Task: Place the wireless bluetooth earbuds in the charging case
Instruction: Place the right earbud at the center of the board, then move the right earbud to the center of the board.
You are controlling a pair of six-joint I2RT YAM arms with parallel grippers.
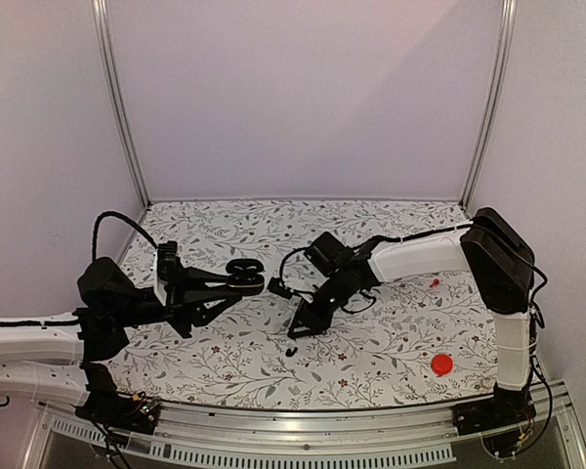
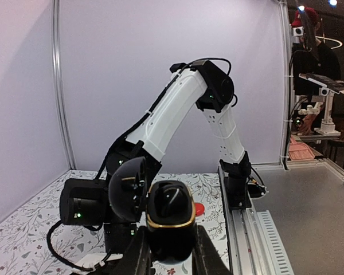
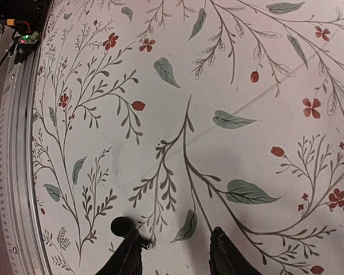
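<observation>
My left gripper (image 1: 236,280) is shut on the glossy black charging case (image 1: 244,273) and holds it above the table. In the left wrist view the case (image 2: 171,216) stands open between my fingers; its gold-rimmed base faces the camera and its lid (image 2: 128,189) swings to the left. I cannot tell what lies inside it. My right gripper (image 1: 305,332) points down at the table, open. In the right wrist view a small black earbud (image 3: 121,226) lies on the cloth just outside the left finger (image 3: 128,256) of the right gripper (image 3: 175,255). It also shows in the top view (image 1: 291,350).
A flat red disc (image 1: 441,364) lies at the front right, also seen in the left wrist view (image 2: 200,208). A small red bit (image 1: 435,282) lies near the right arm. The floral cloth (image 1: 371,342) covers the table; a metal rail (image 1: 303,428) runs along the near edge.
</observation>
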